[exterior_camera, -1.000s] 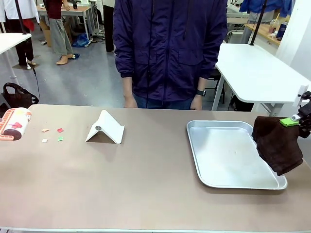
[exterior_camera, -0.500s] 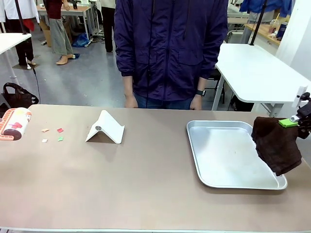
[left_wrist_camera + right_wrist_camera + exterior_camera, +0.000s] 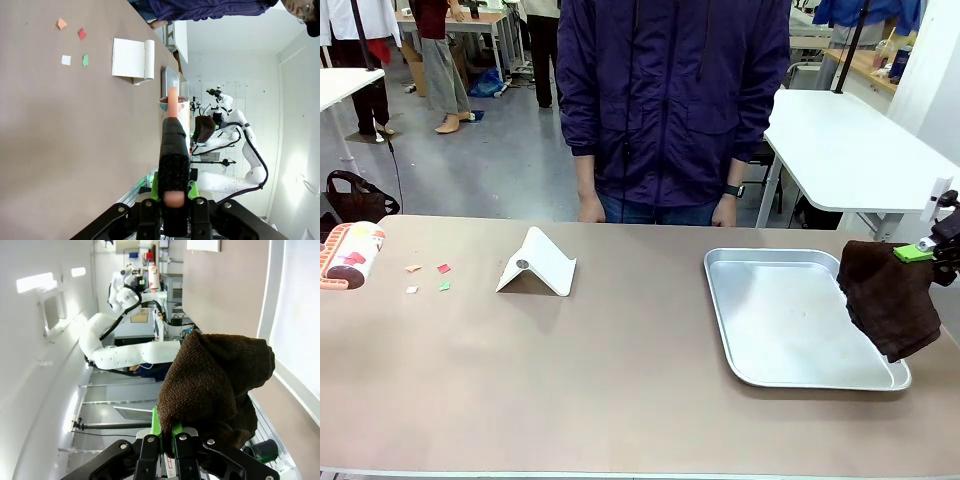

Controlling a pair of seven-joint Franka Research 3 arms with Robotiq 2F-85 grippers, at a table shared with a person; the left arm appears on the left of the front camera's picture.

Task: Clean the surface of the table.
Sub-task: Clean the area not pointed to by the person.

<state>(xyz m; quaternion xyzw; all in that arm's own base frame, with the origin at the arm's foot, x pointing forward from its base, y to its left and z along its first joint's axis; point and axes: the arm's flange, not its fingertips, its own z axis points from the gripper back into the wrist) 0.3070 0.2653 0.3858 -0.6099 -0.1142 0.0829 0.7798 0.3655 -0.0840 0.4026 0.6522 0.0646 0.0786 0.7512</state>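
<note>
Cloth point(image 3: 890, 300) pinched in raised right claw point(image 3: 917, 252) over tray point(image 3: 780, 320) edge, left claw point(image 3: 173, 186) clamped on roller handle point(image 3: 173, 145).

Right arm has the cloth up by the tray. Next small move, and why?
Probably swing the right tool left past the tray: its brown cloth hangs over the tray's edge, not on the table, and the paper scraps lie far left, near the roller in the left tool.

silver tray point(image 3: 780, 320) right | brown cloth point(image 3: 890, 300) over its right rim | white folded stand point(image 3: 538, 265) mid-left | coloured scraps point(image 3: 430, 277) beside lint roller point(image 3: 342, 255), left | purple-jacketed person point(image 3: 670, 100) behind
</note>
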